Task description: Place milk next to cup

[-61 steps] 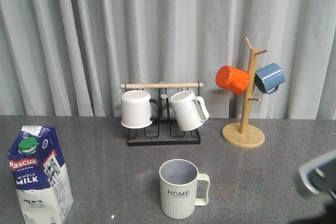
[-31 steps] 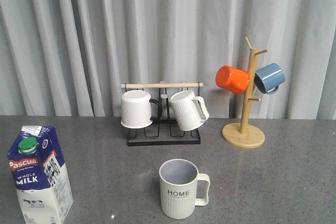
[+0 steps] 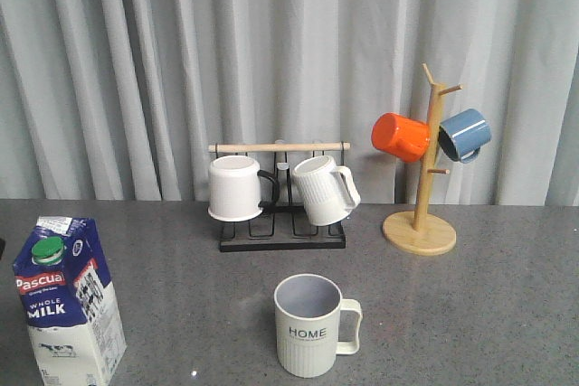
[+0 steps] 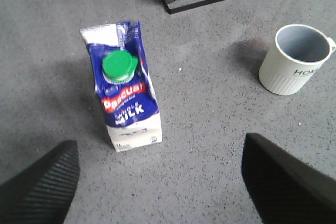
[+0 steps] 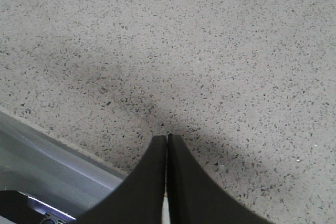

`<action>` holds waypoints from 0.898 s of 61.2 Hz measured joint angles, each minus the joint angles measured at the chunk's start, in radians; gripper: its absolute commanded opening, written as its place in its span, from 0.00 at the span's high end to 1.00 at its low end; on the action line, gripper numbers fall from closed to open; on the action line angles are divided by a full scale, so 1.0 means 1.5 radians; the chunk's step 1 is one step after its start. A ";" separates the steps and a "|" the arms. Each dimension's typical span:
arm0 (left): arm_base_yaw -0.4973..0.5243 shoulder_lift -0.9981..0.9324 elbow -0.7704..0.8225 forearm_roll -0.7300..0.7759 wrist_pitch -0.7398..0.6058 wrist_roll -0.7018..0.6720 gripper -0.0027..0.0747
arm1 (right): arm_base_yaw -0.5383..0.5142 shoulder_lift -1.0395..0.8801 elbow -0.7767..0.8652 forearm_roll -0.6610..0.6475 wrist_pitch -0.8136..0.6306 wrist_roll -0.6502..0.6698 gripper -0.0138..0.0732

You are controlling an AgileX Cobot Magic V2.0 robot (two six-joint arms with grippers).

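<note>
The milk, a blue and white Pascual carton with a green cap, stands upright at the table's front left. It also shows in the left wrist view. The cup, a cream ribbed HOME mug with its handle to the right, stands at the front centre and shows in the left wrist view. My left gripper is open wide and empty, a little short of the milk and above the table. My right gripper is shut and empty over bare table. Neither gripper shows in the front view.
A black rack with a wooden bar holds a plain white mug and a white ribbed mug behind the cup. A wooden mug tree at the back right holds an orange mug and a blue mug. The table's edge shows in the right wrist view.
The blurred part of the right arm seen at the front view's right edge two seconds ago has left the view. The milk and cup have not moved.
</note>
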 measured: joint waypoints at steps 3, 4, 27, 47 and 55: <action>0.000 0.005 -0.010 0.000 0.002 0.000 0.23 | 0.000 0.000 0.000 0.000 0.000 0.000 0.85; 0.000 0.005 -0.012 0.000 0.002 0.001 0.23 | 0.000 0.000 0.000 0.000 0.000 0.000 0.85; 0.000 0.051 -0.062 0.019 -0.062 -0.048 0.29 | 0.000 0.000 0.000 0.000 0.000 0.002 0.85; 0.000 0.230 -0.212 0.041 0.014 -0.064 0.29 | 0.000 0.000 0.000 0.000 0.000 0.002 0.85; 0.000 0.281 -0.235 0.062 0.037 -0.080 0.29 | 0.000 0.000 0.000 0.000 0.000 0.002 0.85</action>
